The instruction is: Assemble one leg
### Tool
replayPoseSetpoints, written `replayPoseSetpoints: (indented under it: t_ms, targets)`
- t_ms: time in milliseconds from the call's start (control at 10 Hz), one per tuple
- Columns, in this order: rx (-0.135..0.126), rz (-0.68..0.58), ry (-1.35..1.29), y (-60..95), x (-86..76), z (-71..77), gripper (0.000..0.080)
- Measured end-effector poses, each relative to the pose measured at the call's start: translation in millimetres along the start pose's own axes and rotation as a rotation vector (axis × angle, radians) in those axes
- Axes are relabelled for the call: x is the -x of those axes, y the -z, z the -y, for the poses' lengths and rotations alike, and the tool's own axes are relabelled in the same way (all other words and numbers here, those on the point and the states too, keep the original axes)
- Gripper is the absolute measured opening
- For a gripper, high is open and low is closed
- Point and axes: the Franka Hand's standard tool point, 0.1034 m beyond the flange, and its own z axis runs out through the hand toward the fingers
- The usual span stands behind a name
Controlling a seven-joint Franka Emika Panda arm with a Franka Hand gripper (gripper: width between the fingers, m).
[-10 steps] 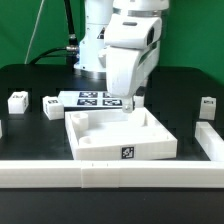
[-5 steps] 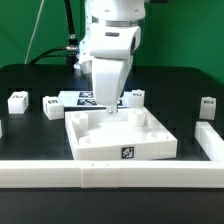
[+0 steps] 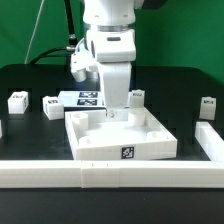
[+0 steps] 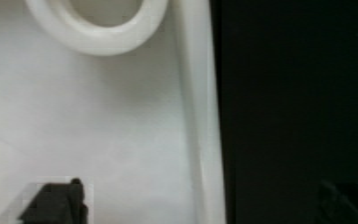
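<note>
My gripper [image 3: 113,113] hangs straight down over the far wall of the large white square panel [image 3: 150,140]. In the wrist view the gripper [image 4: 208,205] is open, with one dark fingertip [image 4: 51,203] over the panel's white surface and the other over the black table. The panel's edge [image 4: 194,120] runs between them and a round corner socket [image 4: 96,25] shows. Nothing is held. Several small white legs stand apart on the table: one [image 3: 137,97] just behind the panel, one [image 3: 52,104] and another [image 3: 17,100] at the exterior view's left, one [image 3: 207,106] at its right.
The marker board [image 3: 88,98] lies behind the panel, under the arm. A long white barrier [image 3: 110,176] runs along the front of the table. Another white post [image 3: 208,142] stands at the exterior view's right, beside the panel.
The arm has swung from the exterior view's right toward the middle and turned upright. The gripper now sits lower, over the panel's far wall.
</note>
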Motion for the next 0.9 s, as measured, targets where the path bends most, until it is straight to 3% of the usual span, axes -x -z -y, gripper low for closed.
replayPoseSetpoints:
  t_ms: [100,200,500,600,700,800,900]
  targets:
    - [0.004,0.001,0.015,-7.8,-1.6,1.2,0.0650]
    - [-0.010,-0.003,0.008,-14.6,0.9,5.2,0.0650]
    - [-0.012,-0.007,-0.029,-17.5,11.6,8.2,0.0650]
    - [-0.012,-0.006,-0.027,-17.9,11.7,8.5,0.0539]
    - [-0.013,-0.006,-0.027,-18.1,11.7,8.6,0.0362]
    - [-0.013,-0.007,-0.027,-18.2,11.8,8.6,0.0362]
    - [-0.013,-0.007,-0.027,-18.3,11.8,8.7,0.0213]
